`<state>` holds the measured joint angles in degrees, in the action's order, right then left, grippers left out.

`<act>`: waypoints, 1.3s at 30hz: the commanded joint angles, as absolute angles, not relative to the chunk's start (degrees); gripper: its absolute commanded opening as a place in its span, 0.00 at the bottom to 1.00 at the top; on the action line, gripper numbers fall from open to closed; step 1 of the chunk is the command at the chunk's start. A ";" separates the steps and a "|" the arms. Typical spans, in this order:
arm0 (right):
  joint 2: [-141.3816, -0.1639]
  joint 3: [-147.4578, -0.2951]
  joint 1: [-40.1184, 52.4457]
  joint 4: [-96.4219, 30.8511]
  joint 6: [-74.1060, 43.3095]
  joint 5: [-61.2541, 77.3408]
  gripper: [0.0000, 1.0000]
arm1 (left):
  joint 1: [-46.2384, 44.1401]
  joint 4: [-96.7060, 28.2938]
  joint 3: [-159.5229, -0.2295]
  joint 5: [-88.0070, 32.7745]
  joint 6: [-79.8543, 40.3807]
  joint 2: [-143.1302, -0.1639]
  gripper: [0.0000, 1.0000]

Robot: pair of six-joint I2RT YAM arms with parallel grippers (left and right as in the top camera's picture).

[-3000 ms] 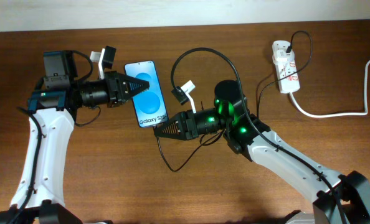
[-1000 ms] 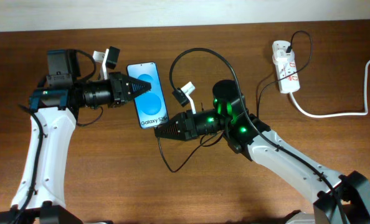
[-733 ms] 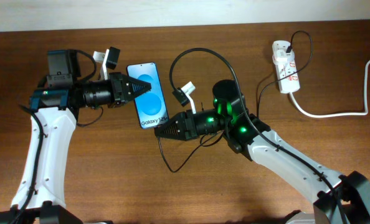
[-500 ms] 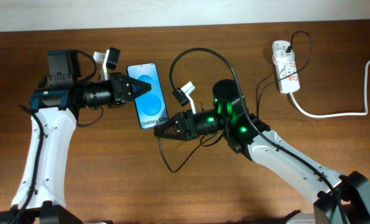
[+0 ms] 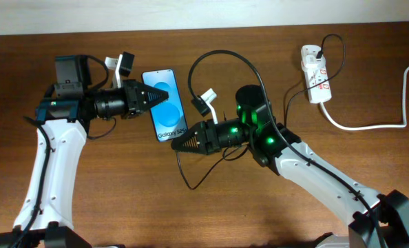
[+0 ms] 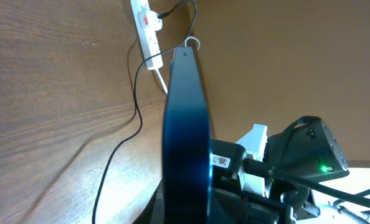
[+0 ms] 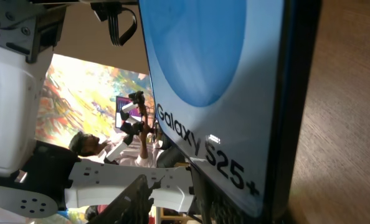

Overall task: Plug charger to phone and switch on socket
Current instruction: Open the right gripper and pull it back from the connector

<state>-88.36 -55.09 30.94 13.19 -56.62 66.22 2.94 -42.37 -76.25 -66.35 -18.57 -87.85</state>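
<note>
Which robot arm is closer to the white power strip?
Right. The right arm is below and to the left of the power strip. The left arm is far left, beyond the phone.

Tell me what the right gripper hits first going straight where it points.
The phone: the right gripper points left at its lower end, very close. Height is unclear from overhead, so it could pass just beneath.

Your phone [image 5: 165, 105] is screen-up left of centre, blue screen lit, "Galaxy S25" end nearer. The charger [image 5: 222, 56] is a thin black cable looping right of the phone, its black plug in the socket [image 5: 317, 84], a white strip far right. The connector tip is hidden.
</note>
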 commanded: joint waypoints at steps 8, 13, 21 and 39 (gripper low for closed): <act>-88.60 -57.34 29.95 12.19 -54.68 60.93 0.41 | 0.58 -39.46 -75.48 -74.11 -24.86 -87.18 0.00; -88.60 -57.34 29.85 12.19 -54.68 62.28 0.46 | 0.58 -39.44 -75.48 -70.17 -24.84 -87.18 0.00; -88.44 -57.34 27.22 12.19 -52.71 69.73 0.50 | 0.93 -39.53 -75.48 -59.09 -22.44 -87.18 0.00; -88.90 -57.34 15.66 -4.12 -44.07 45.82 0.84 | 0.91 -40.34 -75.48 -68.38 -35.86 -87.18 0.00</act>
